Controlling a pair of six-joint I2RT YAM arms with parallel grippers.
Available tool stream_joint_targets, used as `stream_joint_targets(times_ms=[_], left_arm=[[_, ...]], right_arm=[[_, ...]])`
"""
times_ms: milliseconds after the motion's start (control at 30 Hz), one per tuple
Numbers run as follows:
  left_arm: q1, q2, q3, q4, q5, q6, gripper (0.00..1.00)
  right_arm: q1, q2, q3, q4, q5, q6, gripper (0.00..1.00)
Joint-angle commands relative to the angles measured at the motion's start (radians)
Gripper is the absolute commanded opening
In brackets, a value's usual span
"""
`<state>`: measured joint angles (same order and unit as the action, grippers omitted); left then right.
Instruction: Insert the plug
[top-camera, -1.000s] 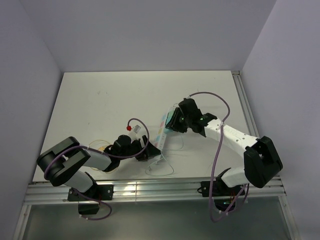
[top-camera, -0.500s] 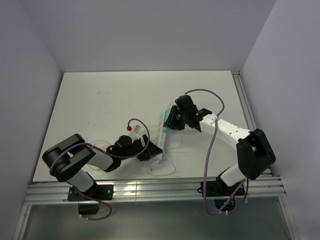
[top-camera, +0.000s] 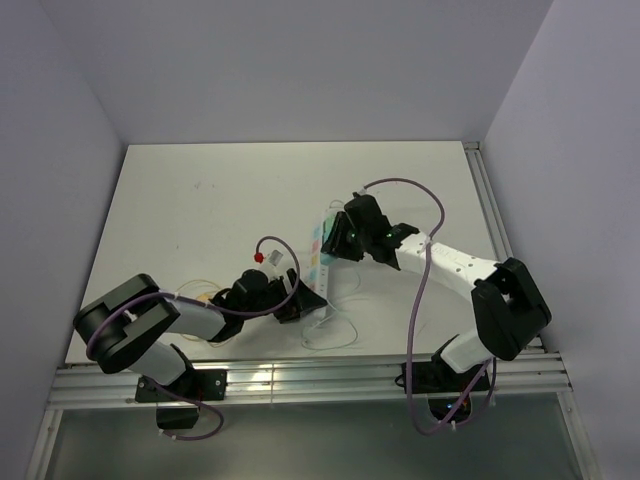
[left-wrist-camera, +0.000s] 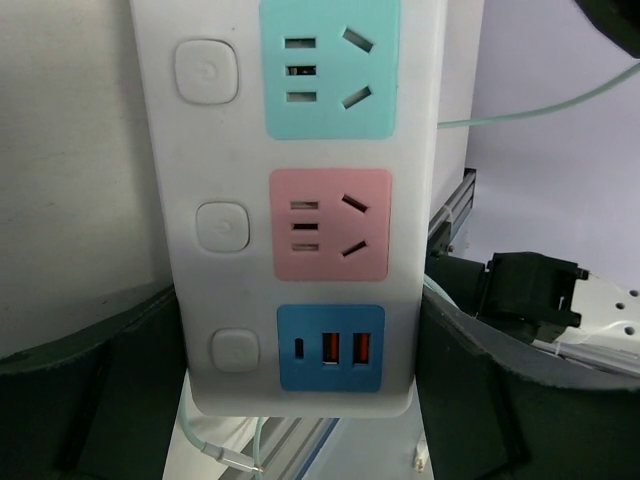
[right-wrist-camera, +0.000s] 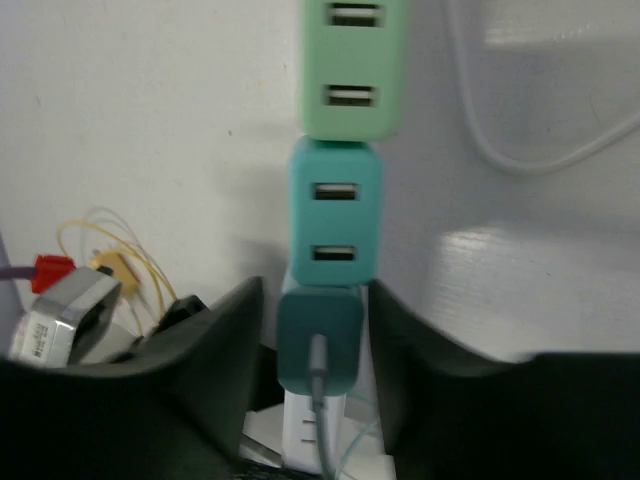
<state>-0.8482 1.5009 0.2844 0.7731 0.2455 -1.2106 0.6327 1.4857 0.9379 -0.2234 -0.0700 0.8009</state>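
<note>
The power strip (top-camera: 320, 265) lies on the white desk (top-camera: 200, 200), running from between the two arms toward the back wall. The left hand (top-camera: 290, 303) clasps the strip's near end: in the left wrist view its dark fingers (left-wrist-camera: 90, 380) press against both long sides, level with the blue USB panel (left-wrist-camera: 330, 347), with a pink socket (left-wrist-camera: 330, 225) and a teal socket (left-wrist-camera: 330, 65) further along. The right hand (right-wrist-camera: 313, 295) sits over the strip's far part, opening around the dark teal plug (right-wrist-camera: 320, 345), whose thin pale cable (right-wrist-camera: 320, 405) trails back toward the camera. The plug is directly above the white strip; it may already be seated, though the angle hides the pins. Beyond it stand a teal block (right-wrist-camera: 335, 210) and a green block (right-wrist-camera: 350, 60), each with two slots. A loose white cord (top-camera: 335, 335) curls near the desk's front edge
</note>
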Motion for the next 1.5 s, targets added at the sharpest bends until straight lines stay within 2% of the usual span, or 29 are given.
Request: stream_joint_targets(times_ms=[0, 67, 133, 167, 367, 533, 667, 833, 1067, 1467], left_arm=[[-0.04, -0.017, 0.03, -0.167, 0.029, 0.149, 0.0], [-0.038, -0.021, 0.045, -0.213, 0.017, 0.149, 0.0], [-0.035, -0.03, 0.053, -0.23, 0.006, 0.151, 0.0], [-0.032, -0.031, 0.056, -0.241, 0.005, 0.149, 0.0], [-0.026, -0.065, 0.075, -0.296, -0.026, 0.155, 0.0], [-0.006, -0.103, 0.124, -0.447, -0.078, 0.203, 0.0], [0.024, -0.14, 0.16, -0.555, -0.135, 0.246, 0.0], [0.075, -0.136, 0.274, -0.743, -0.187, 0.331, 0.0], [0.101, 0.005, 0.469, -0.96, -0.396, 0.443, 0.0], [0.14, 0.335, 0.795, -1.127, -0.618, 0.572, 0.0]], right_arm=[[0.025, -0.039, 0.051, -0.062, 0.001, -0.055, 0.58], [0.024, -0.063, 0.061, -0.089, 0.006, -0.06, 0.73], [0.022, -0.085, 0.058, -0.099, 0.003, -0.065, 0.96], [0.022, -0.112, 0.05, -0.094, -0.004, -0.065, 1.0], [0.019, -0.285, -0.031, -0.143, 0.045, -0.063, 1.0], [0.009, -0.479, -0.112, -0.247, 0.137, -0.066, 1.0], [-0.005, -0.663, -0.142, -0.404, 0.237, -0.069, 1.0], [-0.007, -0.878, -0.2, -0.476, 0.219, -0.036, 1.0], [-0.008, -1.035, -0.267, -0.534, 0.161, 0.003, 1.0], [-0.007, -1.174, -0.297, -0.614, 0.139, 0.024, 1.0]])
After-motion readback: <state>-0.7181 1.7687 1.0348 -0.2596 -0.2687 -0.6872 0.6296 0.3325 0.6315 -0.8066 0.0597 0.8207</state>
